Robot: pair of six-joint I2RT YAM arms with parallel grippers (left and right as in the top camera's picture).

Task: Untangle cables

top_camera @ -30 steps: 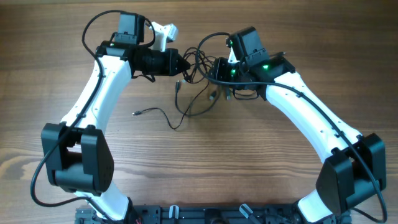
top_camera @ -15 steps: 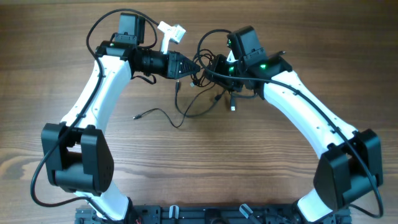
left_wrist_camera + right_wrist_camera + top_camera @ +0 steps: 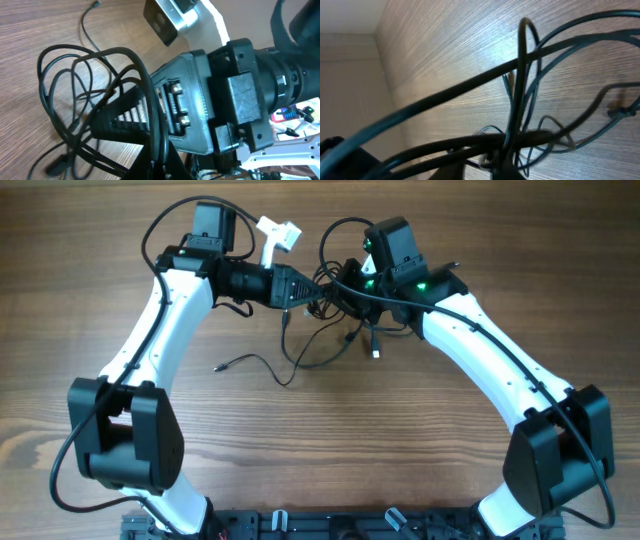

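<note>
Upper centre: I have the left gripper (image 3: 310, 289) clenched on the cables (image 3: 325, 302), anchoring the knot (cords loop its fingers). Right gripper (image 3: 347, 292) jaws: cannot tell.

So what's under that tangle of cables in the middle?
Only bare wooden table shows through the loops of the cables. Beneath the knot itself, the left gripper and right gripper block the view.

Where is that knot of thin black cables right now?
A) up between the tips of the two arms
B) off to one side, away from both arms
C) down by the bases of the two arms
A: the cables bunch together in the gap between the left gripper and the right gripper, far from the arms' bases.
</note>
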